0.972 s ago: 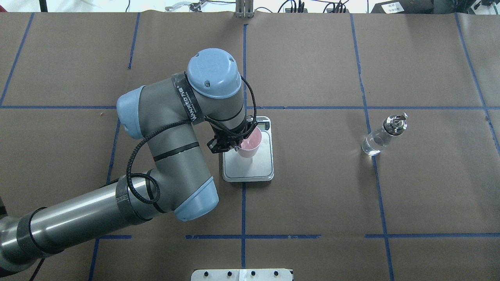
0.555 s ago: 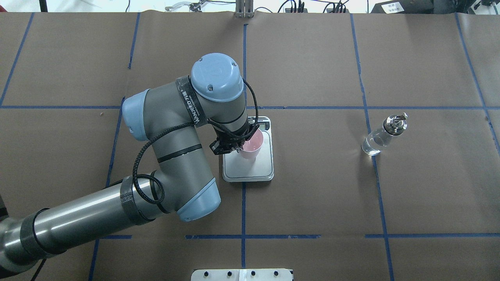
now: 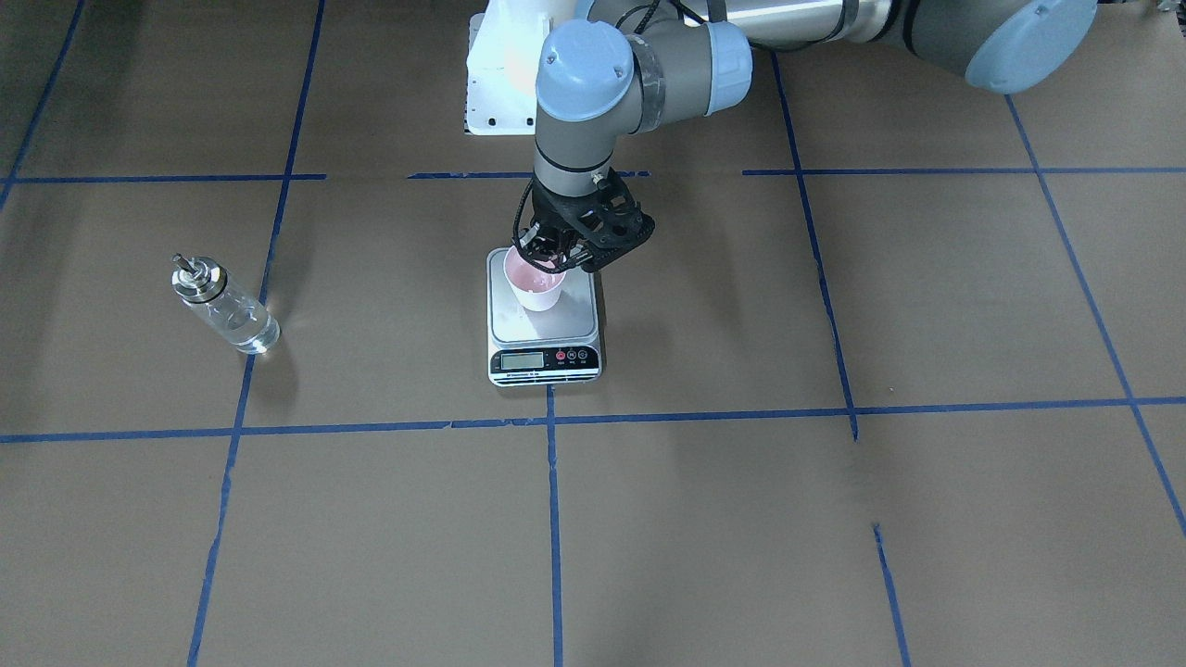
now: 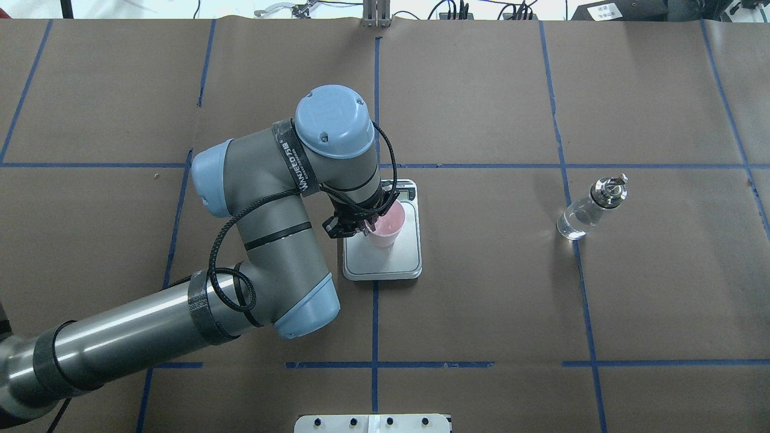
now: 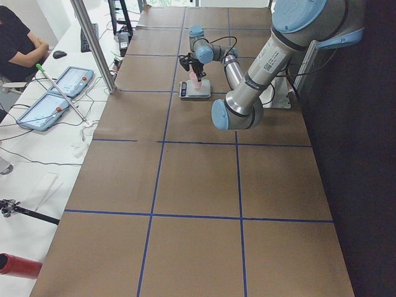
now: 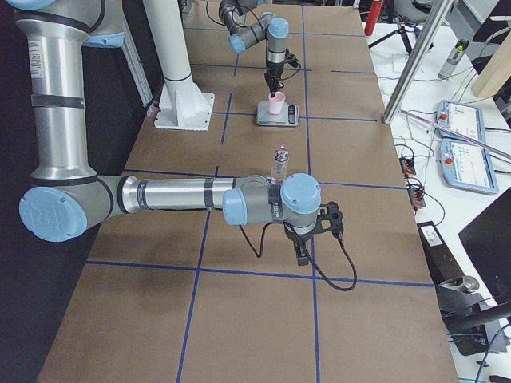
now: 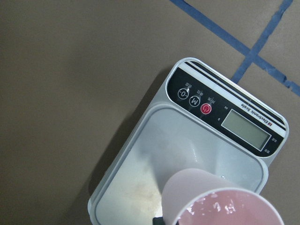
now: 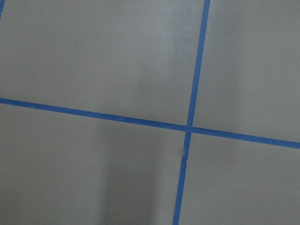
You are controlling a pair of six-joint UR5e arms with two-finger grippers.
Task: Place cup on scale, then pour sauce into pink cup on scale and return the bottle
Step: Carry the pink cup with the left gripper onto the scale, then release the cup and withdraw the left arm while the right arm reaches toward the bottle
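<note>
Our left tool [image 4: 363, 227] is pinching the cup [image 4: 385, 228] by its rim, with one finger inside and one outside as far as we can see. It holds the cup over the silver platform of the scale [image 4: 385, 264]. In the wrist view the cup looks a little tilted, and we cannot tell if its base touches the platform.

This is the first danger, in our judgement. If the tool spreads while the base is in the air or slanted, the light cup may tip over or roll off. A finger that drags on the inner wall when it rises could also lift the cup or pull it toward the edge. Pressing down too hard may shift the scale on the surface [image 4: 481, 300].

The bottle [image 4: 586, 213] stands upright and well apart, on the robot's right side. Its glass looks smooth and its spout is narrow, so it may slip or pour beside the small cup.

The right tool [image 6: 303, 251] shows only in a side view, so we cannot tell if it is open or closed, but it is empty.
</note>
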